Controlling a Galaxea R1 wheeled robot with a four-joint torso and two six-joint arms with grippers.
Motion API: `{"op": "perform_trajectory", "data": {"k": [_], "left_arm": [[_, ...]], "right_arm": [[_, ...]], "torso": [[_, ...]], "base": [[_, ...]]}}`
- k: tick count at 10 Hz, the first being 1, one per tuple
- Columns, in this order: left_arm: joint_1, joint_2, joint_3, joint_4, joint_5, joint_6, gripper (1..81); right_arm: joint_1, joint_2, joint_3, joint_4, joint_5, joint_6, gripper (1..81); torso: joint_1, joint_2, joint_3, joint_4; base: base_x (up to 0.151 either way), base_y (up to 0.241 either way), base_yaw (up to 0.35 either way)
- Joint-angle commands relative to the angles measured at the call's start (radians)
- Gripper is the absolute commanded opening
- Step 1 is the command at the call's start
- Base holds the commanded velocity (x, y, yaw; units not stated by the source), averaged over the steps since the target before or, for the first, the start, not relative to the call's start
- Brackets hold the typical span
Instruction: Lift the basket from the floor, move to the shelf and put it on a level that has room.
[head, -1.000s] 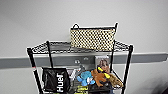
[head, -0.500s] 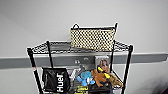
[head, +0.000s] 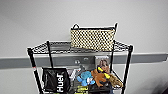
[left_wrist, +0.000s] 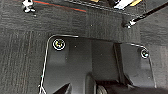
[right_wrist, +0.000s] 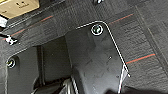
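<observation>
The checkered woven basket (head: 92, 38) with its dark rim and small loop handles stands upright on the topmost wire level (head: 58, 47) of the black wire shelf (head: 128, 62), toward its right half. In the left wrist view the dark carpet floor (left_wrist: 22, 50) and a shelf caster (left_wrist: 128, 23) show beyond the robot's own plate. The right wrist view looks down on the same carpet floor (right_wrist: 145, 37) with a caster (right_wrist: 10, 40).
On the tier below sit a black bag (head: 56, 80) with white lettering, a blue plush toy (head: 85, 77), a brown plush toy (head: 101, 76) and a box (head: 102, 62). A grey rail (head: 150, 58) runs along the white wall behind. A cardboard box (right_wrist: 17, 7) lies low by the rack.
</observation>
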Motion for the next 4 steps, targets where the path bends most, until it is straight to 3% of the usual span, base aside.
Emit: {"op": "perform_trajectory", "data": {"k": [1,4], "left_arm": [[-0.046,0.071,-0.121,0.013,0.042,0.003,81.1],[-0.038,0.104,-0.184,0.016,0.043,0.003,81.1]], "right_arm": [[0.043,0.001,-0.005,-0.014,-0.027,-0.005,81.1],[0.044,0.016,0.002,-0.027,-0.029,-0.027,81.1]], "torso": [[0.000,0.000,0.000,0.000],[0.000,0.000,0.000,0.000]], "base": [[0.000,0.000,0.000],[0.000,0.000,0.000]]}}
